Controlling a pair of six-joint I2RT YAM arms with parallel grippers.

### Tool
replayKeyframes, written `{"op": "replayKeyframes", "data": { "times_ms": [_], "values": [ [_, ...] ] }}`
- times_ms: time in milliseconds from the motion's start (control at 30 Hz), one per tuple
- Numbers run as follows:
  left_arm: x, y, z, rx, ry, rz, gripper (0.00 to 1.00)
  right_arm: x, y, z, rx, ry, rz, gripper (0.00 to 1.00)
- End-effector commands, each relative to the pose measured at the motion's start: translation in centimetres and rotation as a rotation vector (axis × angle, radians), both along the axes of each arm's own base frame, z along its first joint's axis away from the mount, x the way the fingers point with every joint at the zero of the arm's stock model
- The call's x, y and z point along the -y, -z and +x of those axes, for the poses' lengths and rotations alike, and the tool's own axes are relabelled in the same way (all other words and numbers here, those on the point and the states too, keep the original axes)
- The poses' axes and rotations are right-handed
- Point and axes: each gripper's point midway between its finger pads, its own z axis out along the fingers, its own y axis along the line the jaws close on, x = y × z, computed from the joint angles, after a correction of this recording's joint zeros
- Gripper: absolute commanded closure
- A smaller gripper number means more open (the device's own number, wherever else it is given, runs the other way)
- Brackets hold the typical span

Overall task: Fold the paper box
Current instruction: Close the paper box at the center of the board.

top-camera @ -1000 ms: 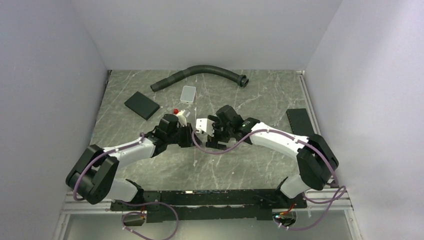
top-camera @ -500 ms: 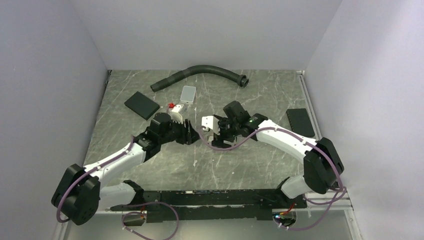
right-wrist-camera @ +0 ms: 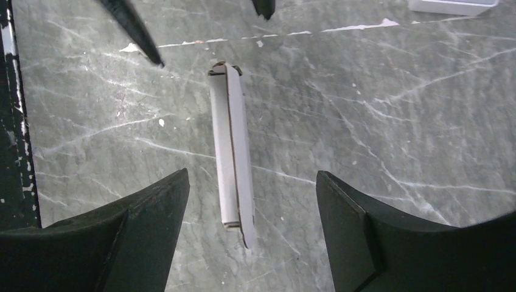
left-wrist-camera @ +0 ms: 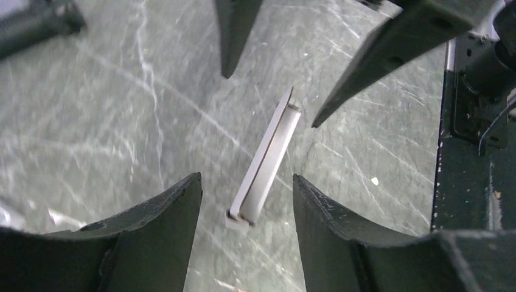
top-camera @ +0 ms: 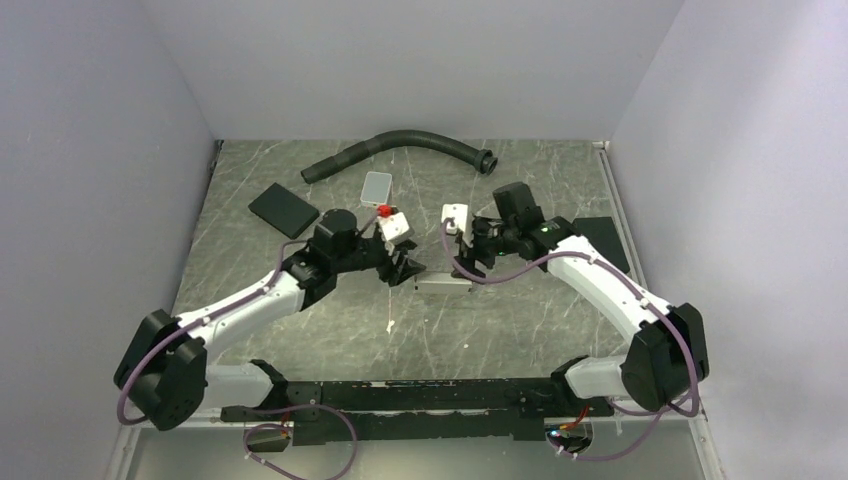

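Observation:
The paper box (top-camera: 445, 283) is a slim white carton resting on the marble table, with nothing touching it. The left wrist view shows it as a narrow strip (left-wrist-camera: 268, 161) running away from my left gripper (left-wrist-camera: 246, 179), whose jaws stand open on either side of its near end. My right gripper (right-wrist-camera: 252, 173) is open too and hovers over the other end of the box (right-wrist-camera: 231, 158), apart from it. From above, the left gripper (top-camera: 408, 268) and right gripper (top-camera: 464, 260) face each other across the box.
A black hose (top-camera: 400, 145) curves along the back. A light grey tile (top-camera: 377, 186) and a black pad (top-camera: 284, 210) lie at the back left, and another black pad (top-camera: 605, 240) at the right edge. The black mounting rail (top-camera: 420, 395) runs along the near edge.
My left gripper has opened and let go of the box, which now rests on the table. The left arm reached right; the right arm drew back to the right.

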Motion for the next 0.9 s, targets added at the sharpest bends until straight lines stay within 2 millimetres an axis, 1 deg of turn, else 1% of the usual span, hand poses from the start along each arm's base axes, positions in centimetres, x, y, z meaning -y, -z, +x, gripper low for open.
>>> {"op": "replayKeyframes", "data": {
  "times_ms": [0,100,233,400,567,767,867],
  "values": [
    [3.4,-2.3,-0.4,0.298,0.229,0.076,0.38,0.6,-3.1,-0.1,-0.015,-0.015,0.124,0.21],
    [4.9,-1.0,-0.5,0.337,0.299,0.184,0.38,2.1,-3.7,0.4,-0.046,0.019,0.169,0.22],
    [6.2,1.7,-0.6,0.374,0.356,0.334,0.38,3.4,-4.1,1.0,-0.058,0.059,0.200,0.24],
    [6.8,3.9,-0.6,0.420,0.395,0.447,0.37,3.6,-3.9,1.3,-0.061,0.073,0.199,0.24],
    [7.2,5.3,-0.8,0.416,0.423,0.470,0.36,3.6,-3.6,1.3,-0.066,0.075,0.194,0.24],
    [7.2,7.0,0.6,0.422,0.385,0.524,0.34,3.8,-3.4,1.4,-0.073,0.079,0.191,0.24],
    [7.3,7.4,1.0,0.421,0.373,0.540,0.35,3.8,-3.3,1.5,-0.077,0.081,0.191,0.24]
  ]
}}
